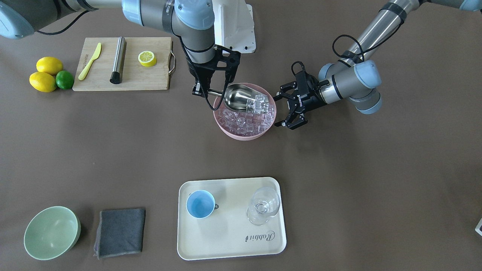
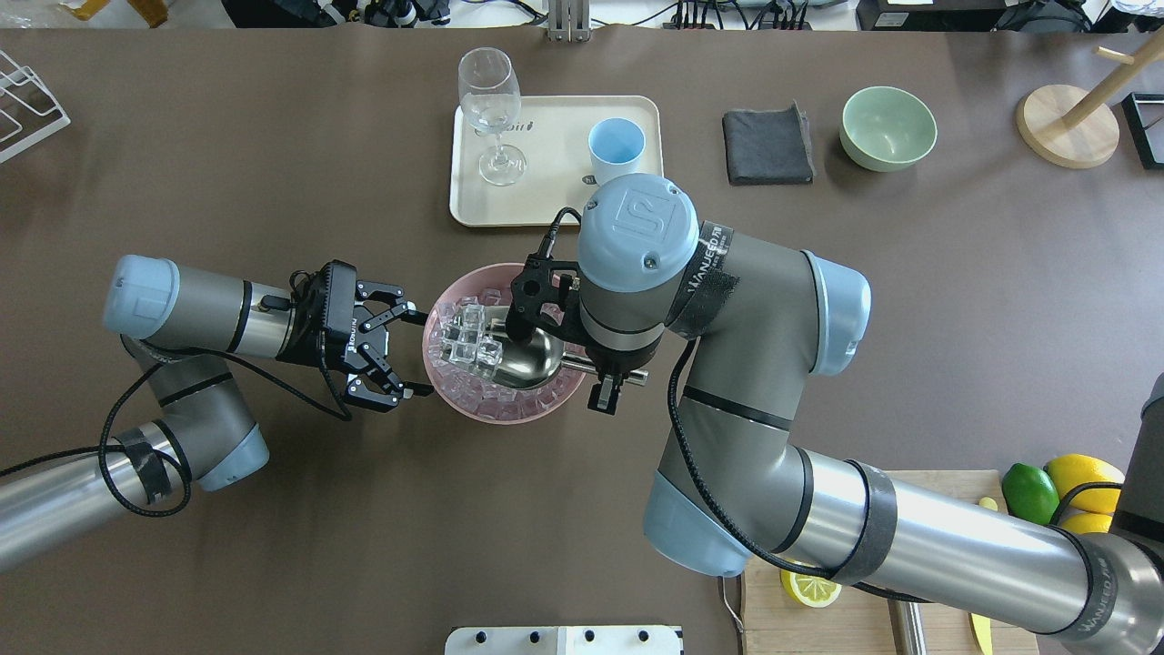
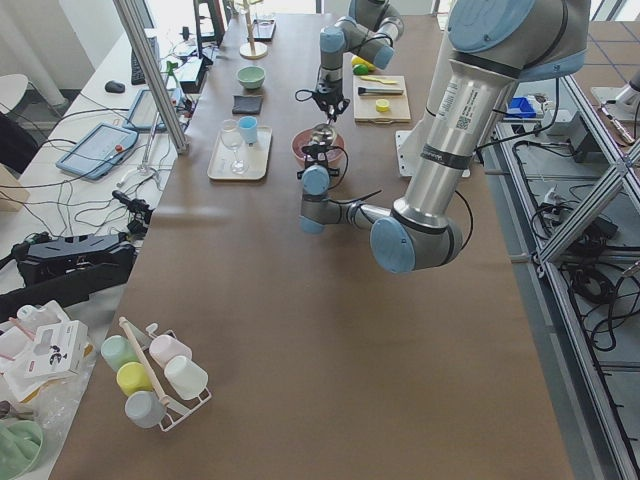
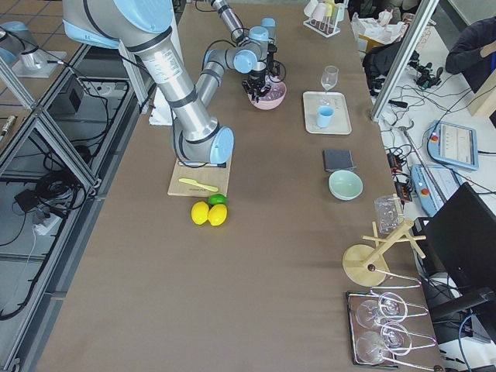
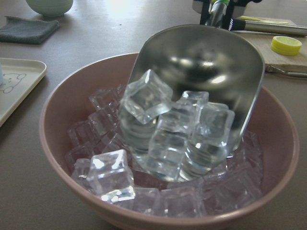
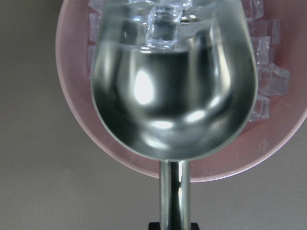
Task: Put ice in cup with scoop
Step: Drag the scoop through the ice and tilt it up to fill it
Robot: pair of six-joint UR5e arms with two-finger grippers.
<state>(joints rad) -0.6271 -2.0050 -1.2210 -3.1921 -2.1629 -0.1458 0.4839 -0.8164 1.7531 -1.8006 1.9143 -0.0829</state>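
A shiny steel scoop [image 1: 236, 98] lies tilted in the pink bowl [image 1: 241, 136], its mouth loaded with several clear ice cubes [image 5: 168, 139]. More ice [image 1: 244, 126] fills the bowl beneath it. My right gripper [image 1: 200, 91] is shut on the scoop's thin handle [image 6: 175, 191] at the bowl's edge. On the bowl's opposite side my left gripper [image 2: 416, 355] stands open, its fingertips close to the rim and holding nothing. The light-blue cup [image 1: 200, 204] stands empty on the cream tray [image 1: 229, 241], well away from both grippers.
A clear stemmed glass [image 1: 263, 205] shares the tray with the cup. A grey cloth [image 1: 120, 232] and pale green bowl [image 1: 51, 233] sit beside the tray. A cutting board [image 1: 150, 77] carries a yellow knife, steel rod and lemon half, with lemons and a lime [image 1: 64, 79] nearby.
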